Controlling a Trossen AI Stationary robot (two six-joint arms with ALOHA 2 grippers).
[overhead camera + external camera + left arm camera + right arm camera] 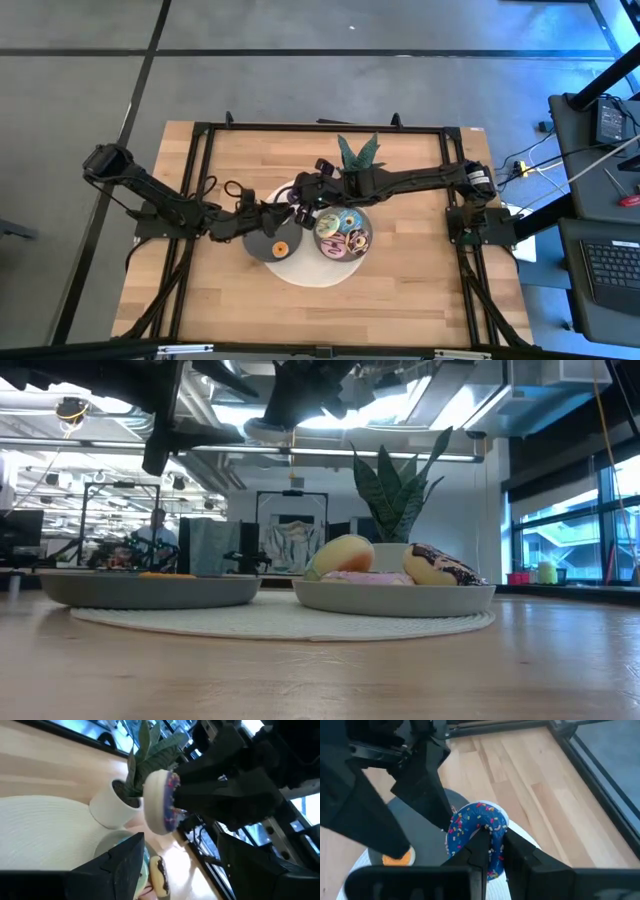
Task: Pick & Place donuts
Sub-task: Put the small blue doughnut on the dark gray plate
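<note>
A blue-iced sprinkled donut (470,827) hangs in the air above the white mat, held by my right gripper (495,842), which reaches in from the table's right (305,195). In the left wrist view the donut (161,802) shows edge-on, ahead of my left gripper (180,865), which is open; its dark fingers (427,775) stand close beside the donut. An orange mini donut (281,247) lies in the left grey dish (262,246). Several donuts (343,232) lie in the right grey dish (395,598). My right gripper pinches the blue donut's ring (496,827), one finger (479,847) at the hole and the other (517,851) outside the rim. The donut is lifted clear of the table and stands on edge. Whether my left gripper's finger touches the donut, I cannot tell.
Both dishes sit on a round white mat (305,272) at the table's middle. A potted plant (358,152) in a white pot (112,805) stands behind them, toward the far edge. A black frame (200,160) runs round the wooden table. Bare wood lies near and left.
</note>
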